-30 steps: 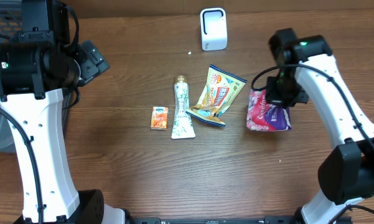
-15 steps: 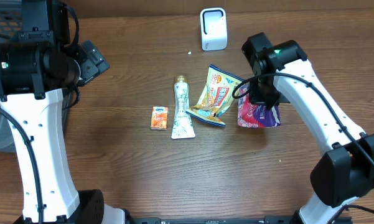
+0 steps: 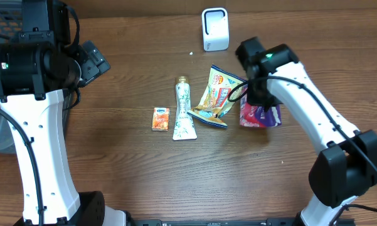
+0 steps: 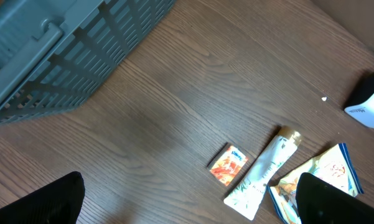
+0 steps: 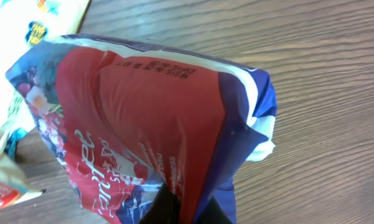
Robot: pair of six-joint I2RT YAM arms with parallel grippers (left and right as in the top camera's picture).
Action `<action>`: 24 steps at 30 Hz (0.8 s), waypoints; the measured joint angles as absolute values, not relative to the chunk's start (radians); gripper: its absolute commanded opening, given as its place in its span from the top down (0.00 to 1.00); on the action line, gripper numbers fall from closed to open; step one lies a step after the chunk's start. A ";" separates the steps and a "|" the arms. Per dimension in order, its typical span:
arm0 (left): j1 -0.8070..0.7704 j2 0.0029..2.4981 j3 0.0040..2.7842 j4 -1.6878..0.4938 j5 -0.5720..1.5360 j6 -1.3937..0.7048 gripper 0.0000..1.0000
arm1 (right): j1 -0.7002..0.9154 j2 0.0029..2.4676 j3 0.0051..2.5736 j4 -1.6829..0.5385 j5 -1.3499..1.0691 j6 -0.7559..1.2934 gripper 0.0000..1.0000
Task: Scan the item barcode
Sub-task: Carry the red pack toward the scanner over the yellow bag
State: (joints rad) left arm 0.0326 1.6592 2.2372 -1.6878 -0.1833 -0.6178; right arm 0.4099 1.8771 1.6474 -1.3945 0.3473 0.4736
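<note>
Right wrist: right tool [image 5: 185, 208] pinches pouch [image 5: 143, 124], apparently edgewise.

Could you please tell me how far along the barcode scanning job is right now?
Done: the right gripper is shut on the red and purple bag. In hand: the bag is held beside the yellow packet, short of the white scanner. Left: showing its barcode to the scanner. The tube and orange sachet lie untouched; the left gripper is open, empty.
</note>
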 measured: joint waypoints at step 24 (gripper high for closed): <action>0.033 1.659 2.237 -1.688 -0.183 -0.618 0.00 | 0.624 1.944 1.738 -1.249 0.055 0.501 0.74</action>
State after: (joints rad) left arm 0.0326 1.6592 2.2372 -1.6882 -0.1833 -0.6182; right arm 0.6243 1.9442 1.7378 -1.2488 0.0551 0.5007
